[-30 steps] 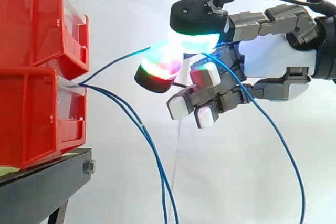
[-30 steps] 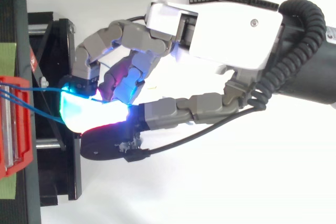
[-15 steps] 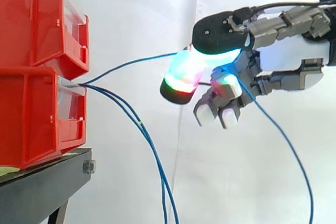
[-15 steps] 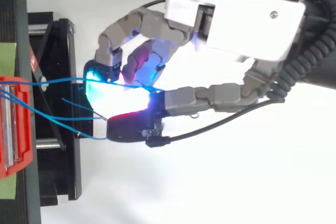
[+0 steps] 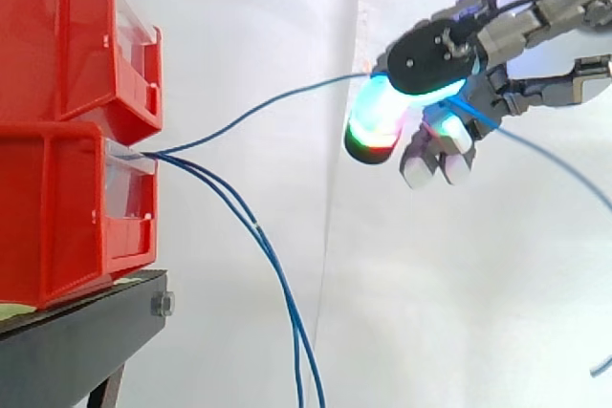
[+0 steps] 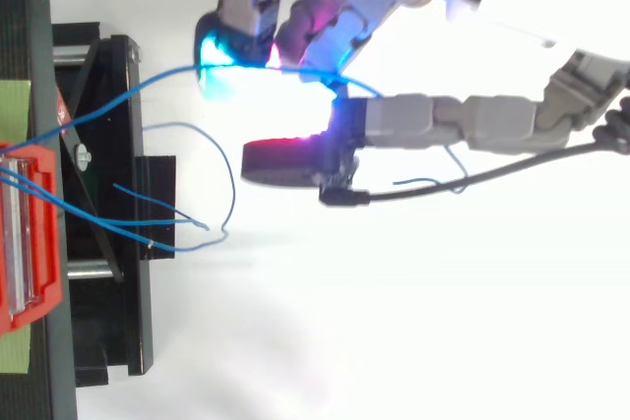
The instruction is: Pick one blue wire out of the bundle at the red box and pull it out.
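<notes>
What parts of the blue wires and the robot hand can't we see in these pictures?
- Side view: where the blue wire begins is hidden inside the lower red bin.
- Both views: the exact spot where the hand pinches it is lost in the glow of the pads.
- Side view: the hanging wires are cut off by the bottom edge.
- Side view: the held wire's tail runs off the right edge.

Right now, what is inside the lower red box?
Blue wires leave the front of the lower red box; the robot hand pinches one blue wire. What lies deeper inside is covered by its red walls.
</notes>
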